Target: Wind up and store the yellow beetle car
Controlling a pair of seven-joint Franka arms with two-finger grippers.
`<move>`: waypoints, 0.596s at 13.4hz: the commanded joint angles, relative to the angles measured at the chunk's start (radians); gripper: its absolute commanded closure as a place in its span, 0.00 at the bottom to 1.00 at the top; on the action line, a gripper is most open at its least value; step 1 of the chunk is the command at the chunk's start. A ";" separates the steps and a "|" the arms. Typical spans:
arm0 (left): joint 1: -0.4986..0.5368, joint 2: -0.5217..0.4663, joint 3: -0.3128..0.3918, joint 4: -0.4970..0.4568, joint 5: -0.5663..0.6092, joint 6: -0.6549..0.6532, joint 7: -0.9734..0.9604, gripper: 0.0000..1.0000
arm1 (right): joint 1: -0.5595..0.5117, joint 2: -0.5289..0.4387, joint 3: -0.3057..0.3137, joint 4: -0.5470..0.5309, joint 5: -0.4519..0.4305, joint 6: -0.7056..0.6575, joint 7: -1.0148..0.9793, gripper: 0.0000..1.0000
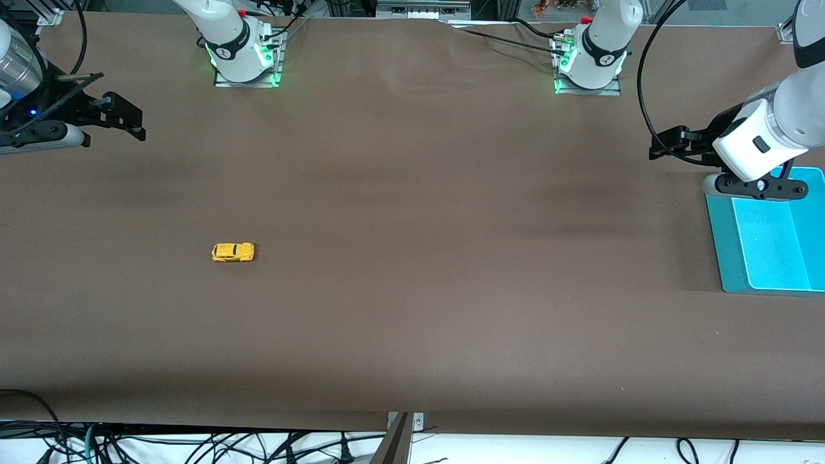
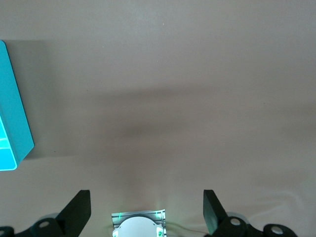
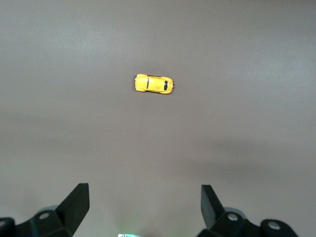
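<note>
The yellow beetle car (image 1: 232, 252) is a tiny toy with dark windows, standing alone on the brown table toward the right arm's end. The right wrist view shows the car (image 3: 154, 84) well ahead of my right gripper (image 3: 144, 189), whose jaws are open and empty. In the front view that right gripper (image 1: 126, 117) hovers over the table's edge at its own end, apart from the car. My left gripper (image 1: 664, 143) is open and empty too, raised over the table beside the teal tray. Bare table lies between the fingers of the left gripper (image 2: 146, 195).
A teal tray (image 1: 718, 245) sits at the left arm's end of the table, and its wall (image 2: 15, 123) shows in the left wrist view. Both arm bases with green lights stand along the table's edge farthest from the front camera. Cables hang below the edge nearest it.
</note>
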 commanded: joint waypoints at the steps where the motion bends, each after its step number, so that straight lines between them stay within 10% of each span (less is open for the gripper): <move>1: 0.006 0.012 -0.003 0.028 -0.020 -0.006 0.006 0.00 | 0.015 -0.021 -0.010 -0.011 -0.015 -0.011 0.015 0.00; 8: 0.007 0.012 -0.003 0.028 -0.020 -0.006 0.008 0.00 | 0.015 -0.019 -0.009 -0.072 -0.013 0.027 0.012 0.00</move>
